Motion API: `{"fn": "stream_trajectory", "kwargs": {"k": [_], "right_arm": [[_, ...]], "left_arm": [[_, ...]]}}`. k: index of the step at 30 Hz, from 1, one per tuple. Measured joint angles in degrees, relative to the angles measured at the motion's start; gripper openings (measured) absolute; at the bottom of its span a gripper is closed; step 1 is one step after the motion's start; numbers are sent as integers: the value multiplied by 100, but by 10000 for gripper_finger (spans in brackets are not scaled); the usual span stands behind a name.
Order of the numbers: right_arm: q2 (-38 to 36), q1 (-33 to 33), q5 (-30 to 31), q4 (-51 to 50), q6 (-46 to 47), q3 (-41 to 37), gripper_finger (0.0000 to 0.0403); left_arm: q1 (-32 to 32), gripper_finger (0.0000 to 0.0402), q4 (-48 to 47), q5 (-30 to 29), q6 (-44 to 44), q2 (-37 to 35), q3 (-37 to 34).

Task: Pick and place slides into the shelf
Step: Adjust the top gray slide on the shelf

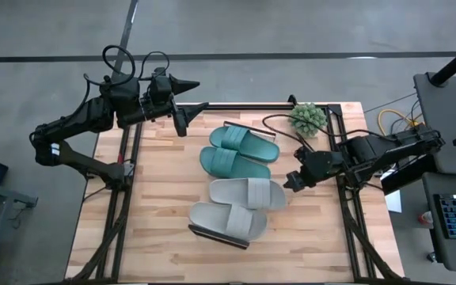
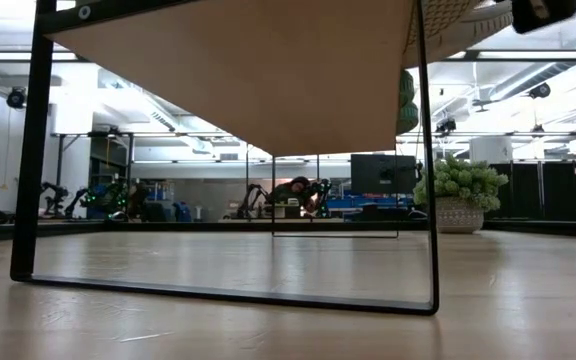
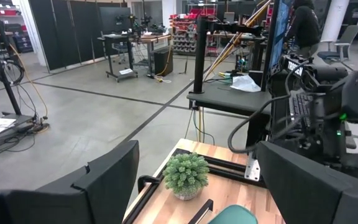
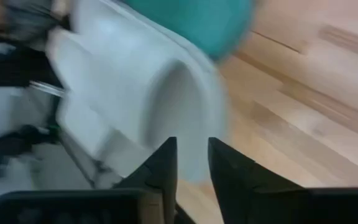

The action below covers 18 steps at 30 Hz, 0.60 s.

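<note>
We see all four slides lying in a row on the shelf (image 1: 226,125): two teal slides (image 1: 240,150) toward the plant (image 1: 307,117), two grey slides (image 1: 240,207) toward the near end. The right gripper (image 1: 291,180) sits just beside the upper grey slide (image 1: 248,192), at its toe end; in the wrist view its fingers (image 4: 163,165) stand a narrow gap apart with nothing between them, so we judge it is opening as it moves in. The risk, as we see it: moving in while a finger brushes the rubbery edge could push that slide askew or off the shelf's edge, or nudge the teal neighbour. The left gripper (image 1: 179,119) waits wide open above the far corner, holding nothing
</note>
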Motion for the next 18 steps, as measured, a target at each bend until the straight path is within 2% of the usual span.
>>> {"fn": "stream_trajectory", "kwargs": {"k": [5,11,18], "right_arm": [[84,-2,277,1207,-193,2,124],[161,0,541,957,-60,-2,168],[494,20,498,1171,43,-8,187]], "left_arm": [[0,311,0,2,-2,0,0],[-4,311,-1,2,-2,-1,0],[-4,311,-3,2,-2,0,0]]}}
